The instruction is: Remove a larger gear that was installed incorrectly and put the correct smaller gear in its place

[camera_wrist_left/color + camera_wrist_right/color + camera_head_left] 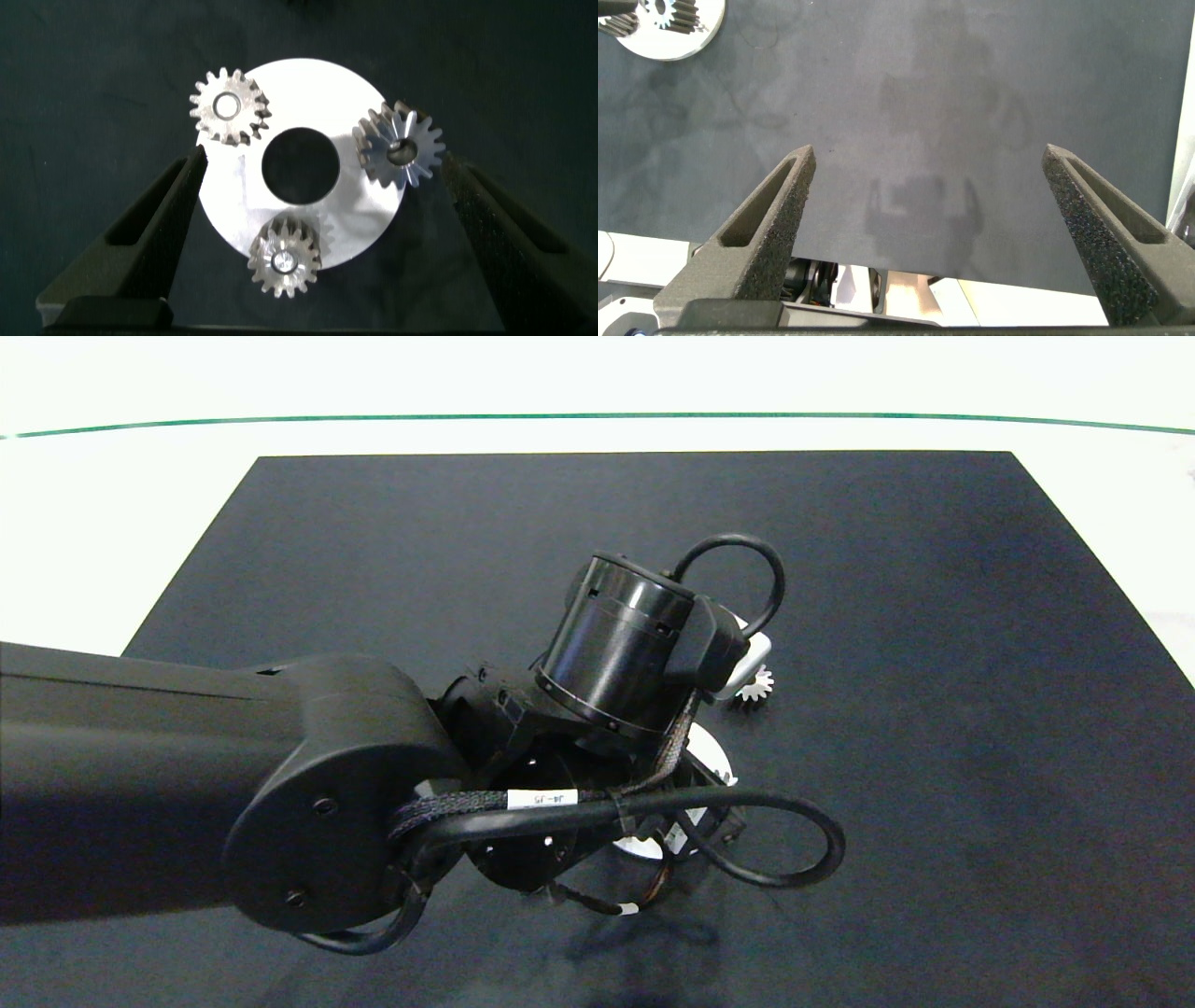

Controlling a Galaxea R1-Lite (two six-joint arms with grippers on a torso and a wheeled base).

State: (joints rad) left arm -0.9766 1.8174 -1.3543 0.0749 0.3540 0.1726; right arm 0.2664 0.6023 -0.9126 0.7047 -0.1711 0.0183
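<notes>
In the left wrist view a white disc (360,219) with a round centre hole carries three silver gears. The larger gear (400,147), with long sharp teeth, sits tilted at one edge of the disc. Two short-toothed gears (229,105) (285,259) stand at the other posts. My left gripper (320,161) hangs open above the disc, its fingers (159,224) straddling it and touching nothing. In the head view the left arm (616,644) hides most of the disc (714,761). A smaller gear (754,684) lies on the mat just beyond the wrist. My right gripper (926,154) is open over bare mat.
A black mat (934,616) covers the white table (112,523), with a green line across the far side. Loose arm cables (794,859) loop over the mat beside the disc. The right wrist view shows the disc (668,37) far off in one corner.
</notes>
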